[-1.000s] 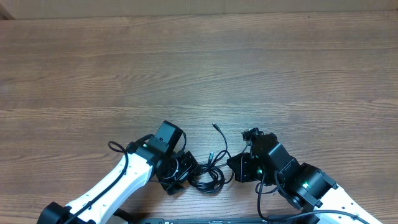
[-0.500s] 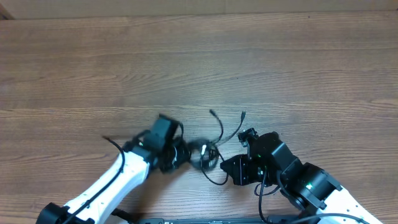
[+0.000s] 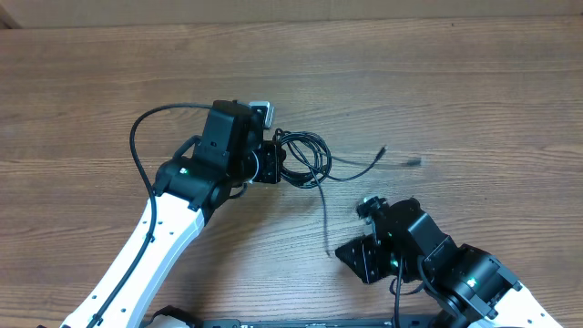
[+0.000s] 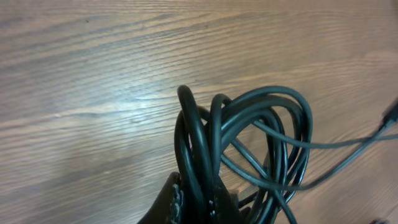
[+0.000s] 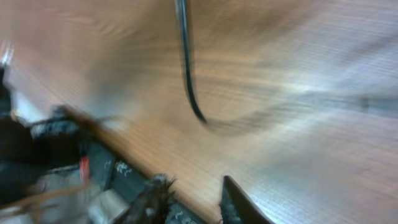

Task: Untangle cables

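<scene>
Coiled cables (image 3: 305, 159) gripped on the left side.
Nearest us, we find the right fingers (image 5: 231, 200) apart and empty over the tabletop (image 3: 437, 82). Farther out, the left fingers (image 4: 169, 208) are clamped on the coil. One loose strand trails toward the right fingers, another runs off to the right.

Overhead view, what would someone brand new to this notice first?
A knotted bundle of black cables hangs over the middle of the wooden table, pinched at its edge by the left gripper. One loose strand trails from it toward the right gripper, which sits open and empty at the lower right; its wrist view is motion-blurred.
</scene>
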You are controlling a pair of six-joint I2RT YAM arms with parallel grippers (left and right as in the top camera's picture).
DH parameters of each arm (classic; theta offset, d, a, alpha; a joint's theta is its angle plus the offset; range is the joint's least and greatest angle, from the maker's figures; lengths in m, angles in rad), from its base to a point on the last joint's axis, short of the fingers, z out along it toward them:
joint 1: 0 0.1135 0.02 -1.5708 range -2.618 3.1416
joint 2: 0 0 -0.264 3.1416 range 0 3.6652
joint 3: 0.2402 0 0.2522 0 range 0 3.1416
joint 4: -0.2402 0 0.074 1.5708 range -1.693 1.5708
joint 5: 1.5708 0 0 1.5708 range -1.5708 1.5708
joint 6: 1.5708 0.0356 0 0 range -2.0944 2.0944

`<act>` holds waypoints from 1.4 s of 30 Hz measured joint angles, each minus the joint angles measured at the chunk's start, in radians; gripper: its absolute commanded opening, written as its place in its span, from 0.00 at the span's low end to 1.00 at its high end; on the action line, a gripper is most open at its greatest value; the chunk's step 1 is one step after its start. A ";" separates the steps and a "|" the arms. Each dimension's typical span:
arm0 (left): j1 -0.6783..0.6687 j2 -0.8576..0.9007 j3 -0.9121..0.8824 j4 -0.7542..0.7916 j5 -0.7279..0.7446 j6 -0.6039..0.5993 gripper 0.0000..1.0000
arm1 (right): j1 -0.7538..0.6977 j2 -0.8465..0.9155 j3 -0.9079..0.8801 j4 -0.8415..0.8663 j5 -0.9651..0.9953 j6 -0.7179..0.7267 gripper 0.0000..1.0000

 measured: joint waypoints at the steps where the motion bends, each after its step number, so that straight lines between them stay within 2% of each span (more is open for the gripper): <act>1: 0.001 0.000 0.002 -0.016 -0.006 0.038 0.04 | 0.000 0.002 0.000 0.013 0.026 0.011 0.53; 3: 0.001 0.000 0.002 -0.056 -0.020 0.090 0.04 | 0.000 0.004 0.000 0.054 0.061 0.026 0.67; 6: 0.001 0.000 0.003 -0.112 -0.071 0.158 0.04 | 0.000 0.003 0.000 0.099 0.089 0.035 0.97; 7: 0.001 0.000 0.003 -0.125 -0.090 0.172 0.04 | 0.000 0.003 0.000 0.107 0.095 0.037 1.00; 13: 0.001 0.000 0.003 -0.157 -0.202 0.311 0.04 | 0.000 0.003 0.000 0.201 0.106 -0.018 1.00; 19: 0.001 0.000 0.018 -0.177 -0.239 0.446 0.04 | 0.000 0.031 0.000 0.346 0.055 -0.156 1.00; 24: 0.001 -0.024 0.075 -0.211 -0.235 0.485 0.04 | 0.000 0.135 0.002 0.451 0.030 -0.244 0.99; 30: 0.001 -0.071 0.139 -0.272 -0.164 0.500 0.04 | 0.000 0.280 0.002 0.561 0.025 -0.275 0.97; 37: 0.001 -0.077 0.142 -0.335 -0.116 0.507 0.04 | 0.000 0.363 0.002 0.630 0.022 -0.335 0.87; 38: 0.001 -0.077 0.142 -0.335 -0.116 0.507 0.04 | 0.000 0.375 0.002 0.631 0.023 -0.343 0.83; 42: 0.001 -0.080 0.142 -0.334 -0.113 0.507 0.04 | 0.000 0.406 0.002 0.624 0.013 -0.359 0.52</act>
